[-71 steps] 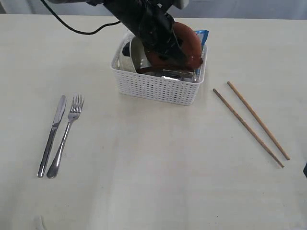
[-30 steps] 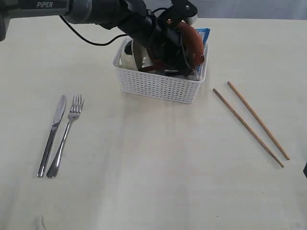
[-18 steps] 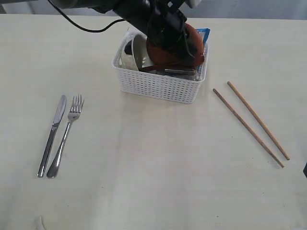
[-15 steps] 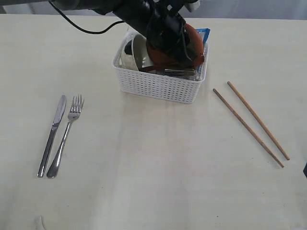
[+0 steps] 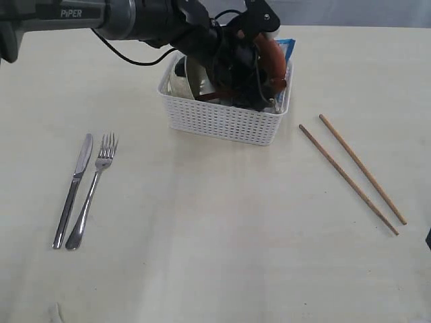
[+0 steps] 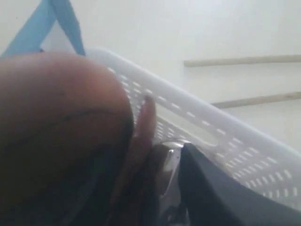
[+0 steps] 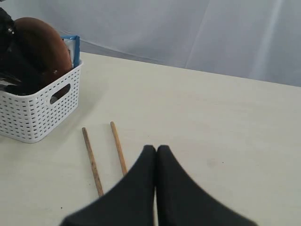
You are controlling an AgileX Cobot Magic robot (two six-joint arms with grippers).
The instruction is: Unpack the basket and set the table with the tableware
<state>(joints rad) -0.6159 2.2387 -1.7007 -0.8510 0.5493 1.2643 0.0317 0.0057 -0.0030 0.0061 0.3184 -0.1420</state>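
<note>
Nearest on the table (image 5: 202, 235), the knife (image 5: 74, 188) and fork (image 5: 93, 192) lie side by side on my left, and the two chopsticks (image 5: 349, 180) lie at a slant on my right, so that much is already laid. My right gripper (image 7: 156, 149) hangs just short of the chopsticks with its fingers pressed together and nothing between them. Farther back stands the basket (image 5: 222, 124), white and perforated, holding the rest. What has changed is there: half a second ago the plate (image 5: 273, 60) showed its broad reddish-brown face and my left arm came down from above. Now the arm lies low across from the left, and the plate stands nearly on edge, only a crescent of rim showing against the blue bag (image 5: 284, 48) at the far wall. My left gripper (image 5: 246, 84) is down inside the basket beside the plate. The wrist view shows one dark finger (image 6: 221, 188) near the plate's rim, the other hidden, so I cannot tell whether I hold the plate or have let go. I judge the plate not yet lifted clear; the bowl (image 5: 188, 74) waits to the left of it.
</note>
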